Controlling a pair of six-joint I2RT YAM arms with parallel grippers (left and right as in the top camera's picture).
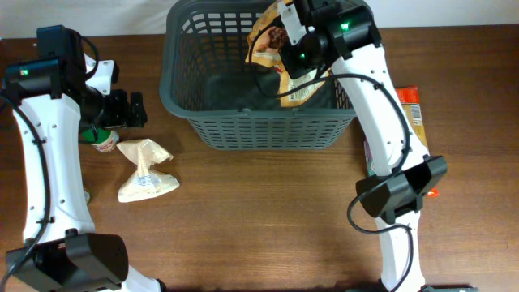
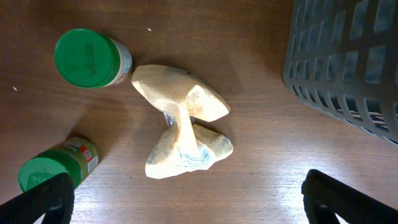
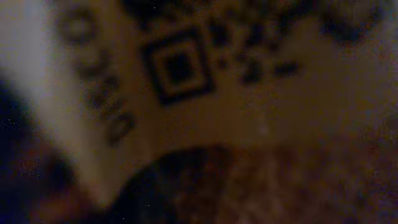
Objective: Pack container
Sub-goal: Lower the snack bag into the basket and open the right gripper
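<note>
The container point(image 1: 268, 130) is a large dark grey plastic basket, rectangular, with a thick rolled rim and walls cut into rows of upright slots, and we see its walls lean inward toward a smaller solid floor. It stands upright at the far middle of the brown wooden table point(image 1: 268, 219), mouth facing straight up. Its long axis runs left to right across the overhead view, parallel to the table's far edge, and one long wall faces the arms. In the left wrist view one slotted corner of the container point(image 2: 348, 62) fills the upper right. The right gripper point(image 1: 284, 40) hangs over the basket's right half with its jaws pinched narrow on a tan snack packet point(image 1: 302, 91), which dangles down inside the rim. The right wrist view shows only blurred print and a square code on that packet point(image 3: 180, 68), pressed close to the lens. The left gripper point(image 1: 134, 109) hovers left of the basket with its jaws spread wide, holding nothing; its dark fingertips point(image 2: 43, 199) frame the lower corners of the left wrist view. Below it a crumpled cream paper bag point(image 2: 183, 124) lies on the wood, near the basket but apart from it. Further left are a green-lidded jar point(image 2: 87, 57) and a second jar point(image 2: 53, 168).
</note>
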